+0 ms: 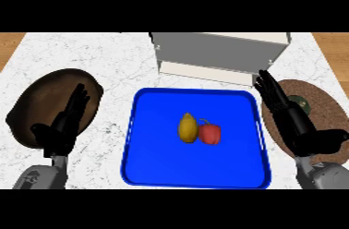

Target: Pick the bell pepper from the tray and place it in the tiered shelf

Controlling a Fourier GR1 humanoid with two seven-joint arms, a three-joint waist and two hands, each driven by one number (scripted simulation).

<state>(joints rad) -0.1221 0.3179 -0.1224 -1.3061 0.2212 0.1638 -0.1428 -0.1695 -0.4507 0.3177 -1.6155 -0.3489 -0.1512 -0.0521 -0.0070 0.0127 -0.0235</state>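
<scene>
A red bell pepper (210,133) lies near the middle of the blue tray (150,168), touching a yellow-brown oblong fruit (187,128) on its left. The white tiered shelf (218,55) stands behind the tray at the counter's back. My left hand (63,126) rests open at the left, fingers straight, over a dark brown object. To the right of the tray my right hand (286,108) is open too, fingers pointing toward the shelf's right corner. Neither hand touches the pepper.
A dark brown rounded object (41,99) lies left of the tray under my left hand. A brown round mat (327,108) carrying a small dark green item (300,102) lies right of the tray. The counter is white marble with wooden floor showing beyond it at both sides.
</scene>
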